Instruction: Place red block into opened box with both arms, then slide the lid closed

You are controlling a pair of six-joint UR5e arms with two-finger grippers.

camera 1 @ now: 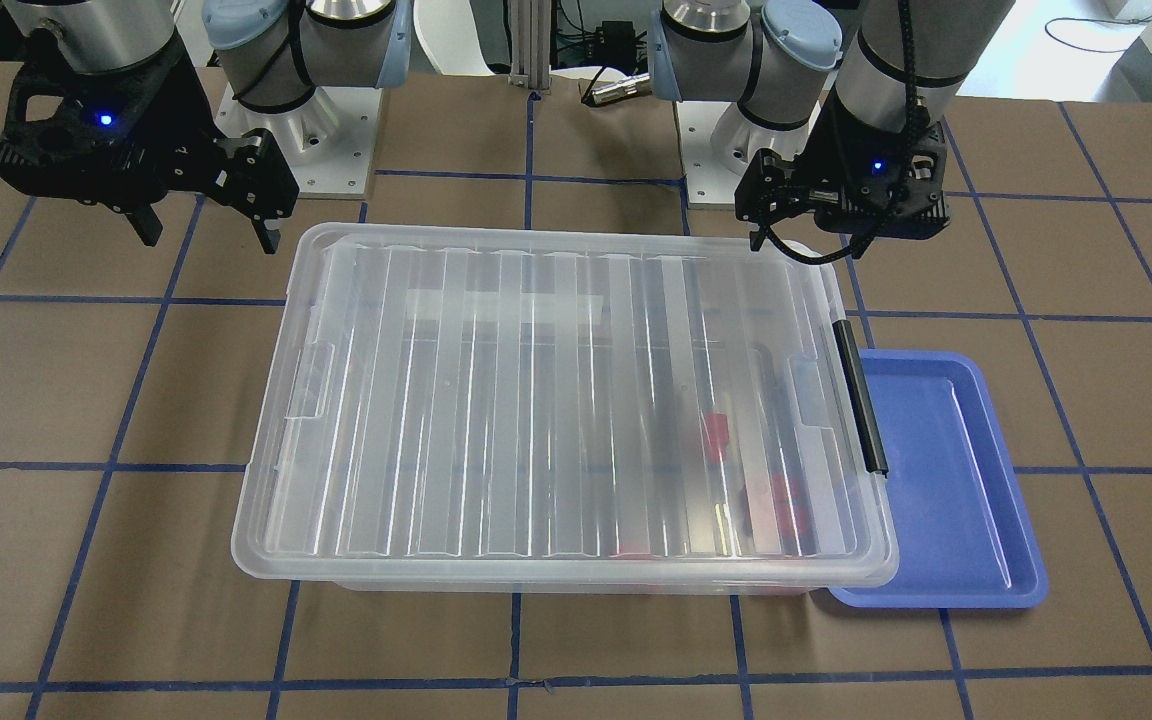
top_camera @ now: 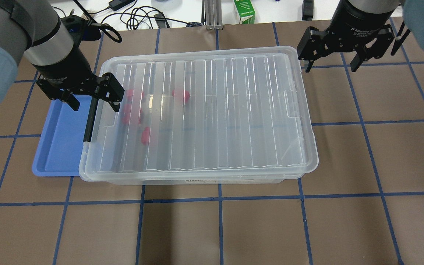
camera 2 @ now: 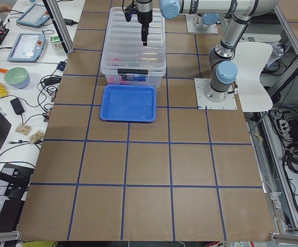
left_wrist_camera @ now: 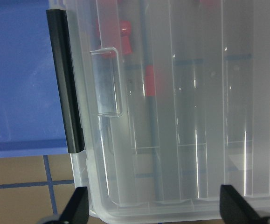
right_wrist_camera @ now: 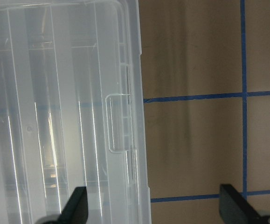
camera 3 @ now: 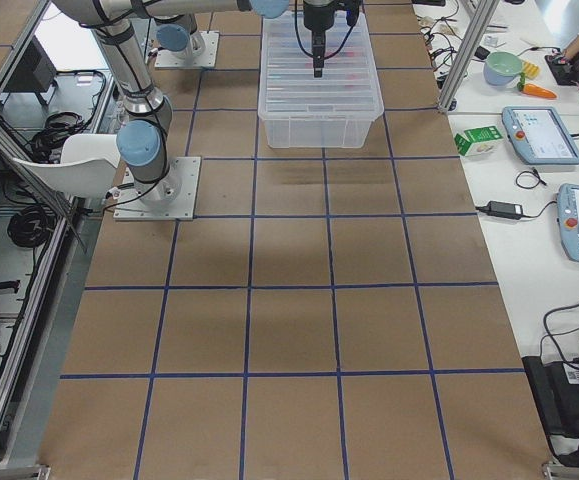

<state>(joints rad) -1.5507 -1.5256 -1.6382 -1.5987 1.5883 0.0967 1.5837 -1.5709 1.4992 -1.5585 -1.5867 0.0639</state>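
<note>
The clear box [top_camera: 197, 180] stands mid-table, and the ribbed clear lid [top_camera: 212, 110] lies flat over its whole top. Several red blocks [top_camera: 181, 95] show blurred through the lid near the box's left end, also seen from the left wrist as red blocks [left_wrist_camera: 149, 80]. My left gripper [top_camera: 94, 105] hangs open above that end, inward of the black handle [left_wrist_camera: 65, 93], with nothing between its fingers. My right gripper [top_camera: 331, 68] is open and empty over bare table beyond the box's far right corner; its wrist view shows the lid [right_wrist_camera: 55, 116] edge and a latch notch.
A shallow blue tray [top_camera: 61, 140] lies against the box's left end. A green carton [top_camera: 244, 11] and cables sit past the table's far edge. Brown table with blue tape lines stretches in front of the box.
</note>
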